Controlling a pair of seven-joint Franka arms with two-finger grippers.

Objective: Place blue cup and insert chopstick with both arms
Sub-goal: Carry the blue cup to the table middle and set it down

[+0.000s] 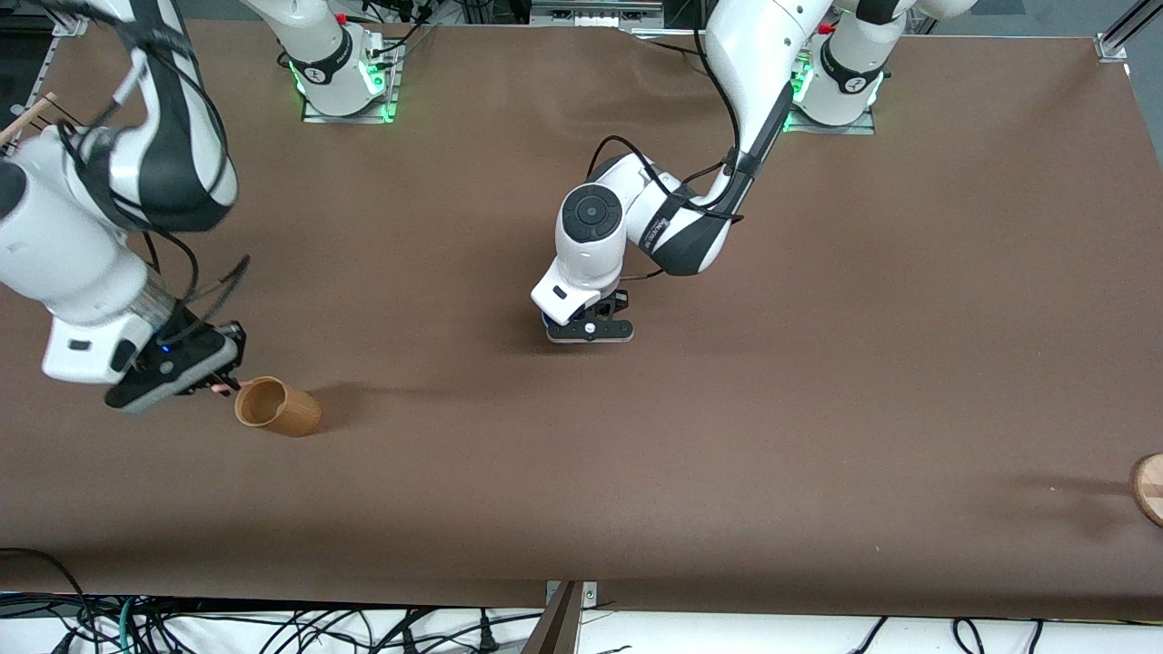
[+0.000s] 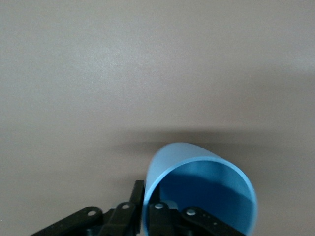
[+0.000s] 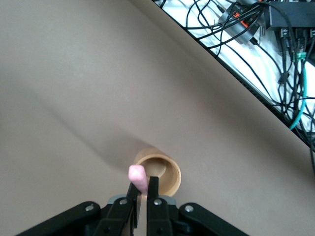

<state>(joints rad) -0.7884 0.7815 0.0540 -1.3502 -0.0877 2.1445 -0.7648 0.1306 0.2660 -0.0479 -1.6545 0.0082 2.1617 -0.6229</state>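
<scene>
Seen from the front, nearest the camera at the lower right edge of the frame, a round wooden object (image 1: 1150, 488) lies partly cut off on the brown surface (image 1: 727, 436). In the lower left of the frame a tan cup (image 1: 277, 407) stands upright on the surface, its mouth turned up toward the right arm's pincer (image 1: 221, 386), which hangs just beside the rim. That pincer is narrowed onto the chopstick (image 3: 138, 179): in the right wrist view the pink tip juts out between the black fingers (image 3: 153, 192), at the left edge of the tan cup's rim. Whether the tip touches the rim cannot be made out. At the centre of the frame, farther from the camera than the tan cup, the left arm's pincer (image 1: 590, 329) is low at the surface. It pinches the wall of the blue cup (image 2: 202, 194), one finger (image 2: 136, 197) outside and the other inside the rim; in the front view only a sliver of blue (image 1: 548, 321) shows under the wrist. At the upper left edge of the frame, a wooden stick (image 1: 25, 118) pokes in.
</scene>
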